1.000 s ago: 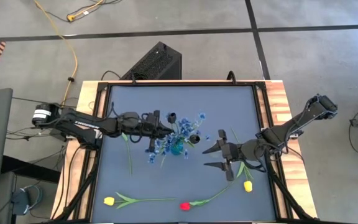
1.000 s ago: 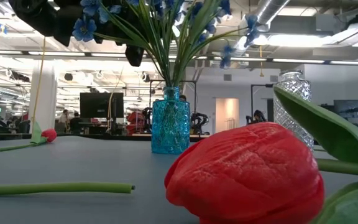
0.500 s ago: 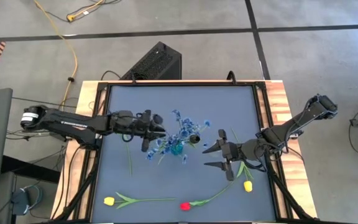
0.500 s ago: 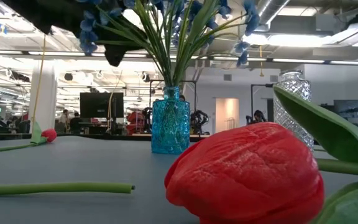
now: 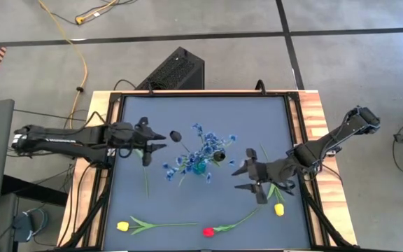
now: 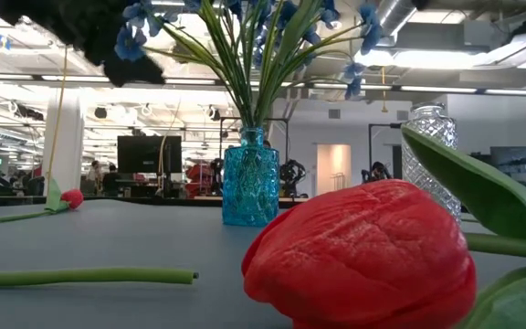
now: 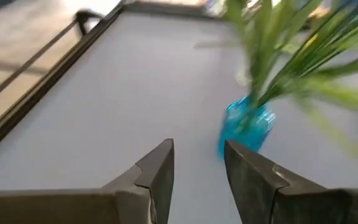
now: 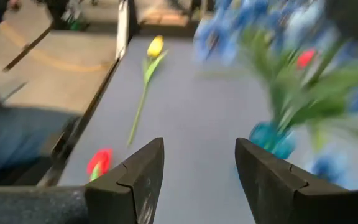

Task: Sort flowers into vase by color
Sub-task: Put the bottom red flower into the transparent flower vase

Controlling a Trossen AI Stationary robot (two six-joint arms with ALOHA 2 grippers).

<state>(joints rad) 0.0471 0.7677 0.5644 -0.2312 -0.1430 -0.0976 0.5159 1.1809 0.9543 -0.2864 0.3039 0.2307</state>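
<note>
While a red tulip (image 6: pixel 359 251) fills the foreground of the low view, lying on the blue table (image 5: pixel 187 112) at its near edge, its stem runs toward the right. Just left of it along that edge lies a yellow tulip (image 5: pixel 123 226) with a long green stem, and a second yellow tulip (image 5: pixel 279 208) lies near the right edge. Another red tulip lies on the left part of the table.

Farther in, at the middle, stands a blue glass vase (image 6: pixel 250 178) holding the blue flowers (image 5: pixel 201 148), whose stems fan out above its neck. A clear glass vase (image 6: pixel 427 151) shows to the right in the low view.

To the right of the blue vase, the right gripper (image 5: pixel 245 178) hovers with its fingers spread, holding nothing. To the left of the vase, the left gripper (image 5: pixel 154 143) hangs above the table, fingers apart by a narrow gap and empty.
</note>
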